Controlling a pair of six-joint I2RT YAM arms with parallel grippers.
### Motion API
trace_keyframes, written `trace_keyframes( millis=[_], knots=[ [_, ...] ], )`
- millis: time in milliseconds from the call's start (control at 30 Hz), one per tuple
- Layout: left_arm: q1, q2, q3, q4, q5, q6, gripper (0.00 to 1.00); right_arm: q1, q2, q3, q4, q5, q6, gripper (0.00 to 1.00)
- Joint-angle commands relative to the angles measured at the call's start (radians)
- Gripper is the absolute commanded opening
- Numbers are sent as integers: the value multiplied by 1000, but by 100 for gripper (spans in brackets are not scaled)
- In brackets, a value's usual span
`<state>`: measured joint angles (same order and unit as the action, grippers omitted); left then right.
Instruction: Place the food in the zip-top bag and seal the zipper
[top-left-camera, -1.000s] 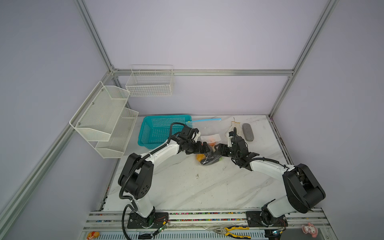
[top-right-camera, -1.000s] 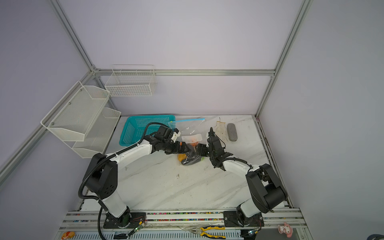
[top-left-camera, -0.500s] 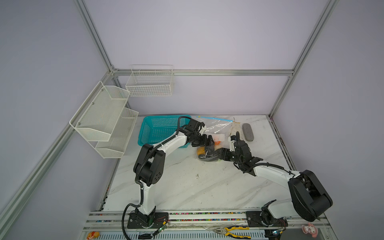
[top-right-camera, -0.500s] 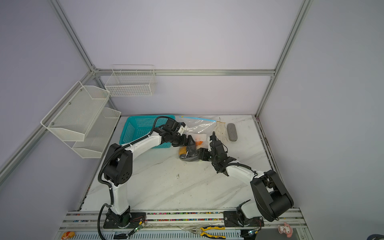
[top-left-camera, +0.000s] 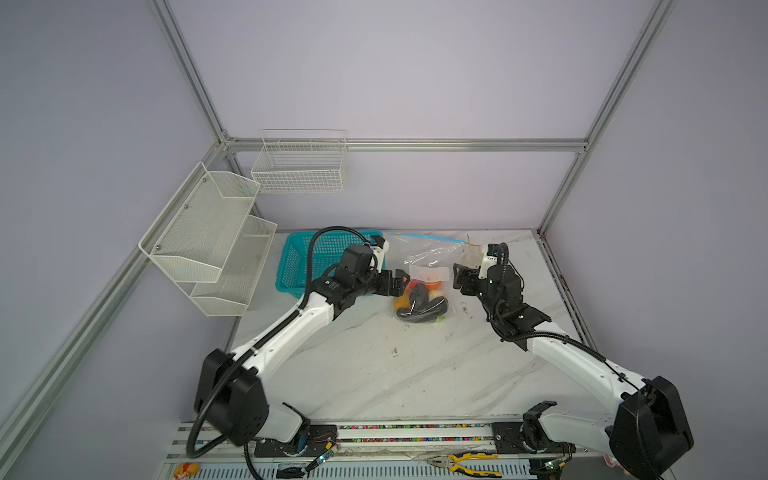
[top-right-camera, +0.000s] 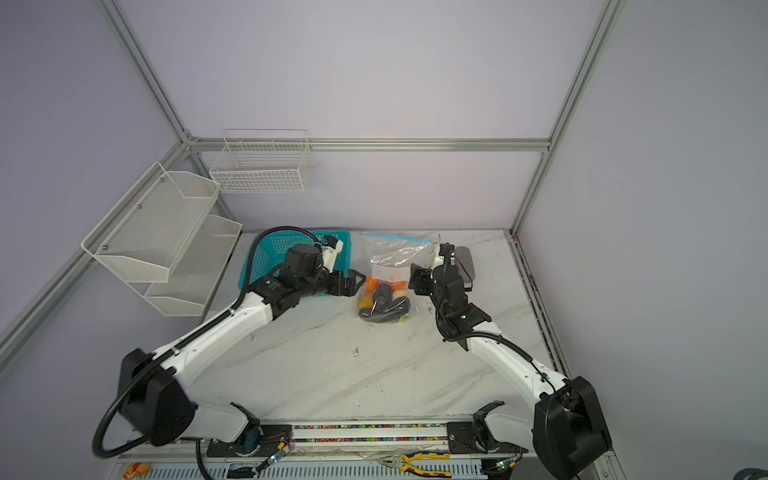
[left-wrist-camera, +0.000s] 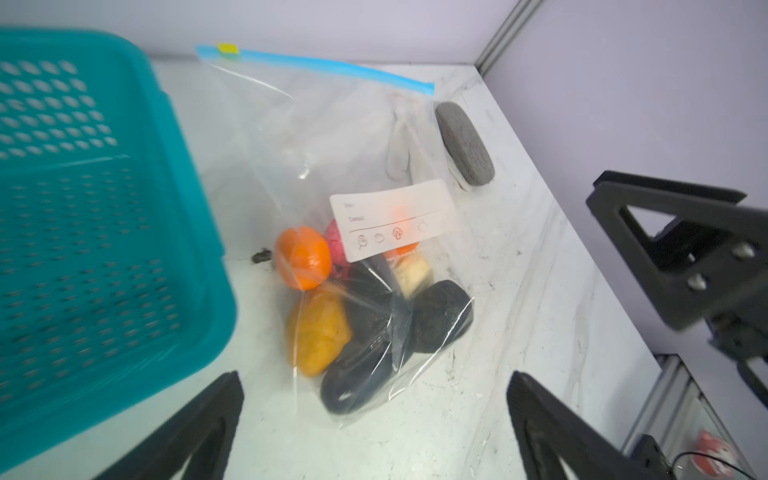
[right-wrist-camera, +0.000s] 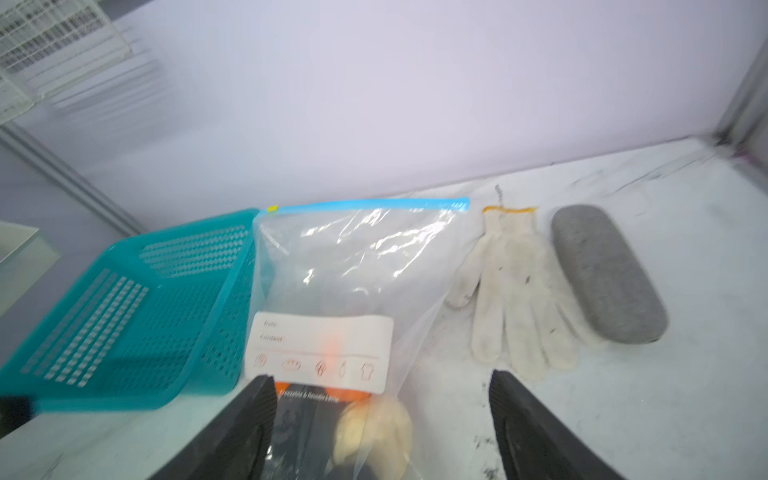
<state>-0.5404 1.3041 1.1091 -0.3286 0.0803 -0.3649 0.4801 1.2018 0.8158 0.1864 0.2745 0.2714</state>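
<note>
**Food bagged, zipper left to do**

Basket shows nothing inside. Left claw gapes empty beside the bag, which lies on the counter holding all the food (limp, slippery film; lumpy load). Best, I judge, to pinch the stiffer zipper at its yellow slider. Right claw gapes empty too

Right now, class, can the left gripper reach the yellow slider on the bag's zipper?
Probably yes. The left gripper is open and empty; the yellow slider lies uncovered on the zipper, at the end nearest the teal basket, with only flat bag between. The basket stands close.
</note>
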Motion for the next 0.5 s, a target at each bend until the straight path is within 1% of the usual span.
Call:
trace_keyframes(
  millis=[0,67,133,167,200,233,300,367,400,433,467],
  knots=[
    [-30,-147,-234,128,-316,76,100,-6,-26,-26,82,242,-163,85],
    [-32,-243,-362,227,-433,74,100,-6,-36,-98,211,284,-266,85],
    [-29,-332,-526,414,-588,121,100,-11,-30,-158,346,298,-345,86],
    [-23,-363,-588,501,-635,159,100,-18,-18,-174,394,317,-358,86],
    [-5,-391,-642,584,-640,233,100,-30,-1,-181,421,318,-365,86],
    [23,-405,-675,622,-624,293,100,-47,23,-186,440,315,-367,86],
    [89,-395,-666,566,-617,323,100,-72,77,-212,492,311,-379,87],
    [138,-345,-646,508,-654,338,100,-85,126,-253,548,315,-402,90],
    [163,-316,-654,523,-637,373,100,-89,145,-301,629,310,-428,92],
    [190,-289,-678,575,-623,403,100,-95,158,-357,719,286,-449,95],
    [215,-264,-707,634,-609,416,100,-111,166,-395,792,248,-456,95]
  ],
)
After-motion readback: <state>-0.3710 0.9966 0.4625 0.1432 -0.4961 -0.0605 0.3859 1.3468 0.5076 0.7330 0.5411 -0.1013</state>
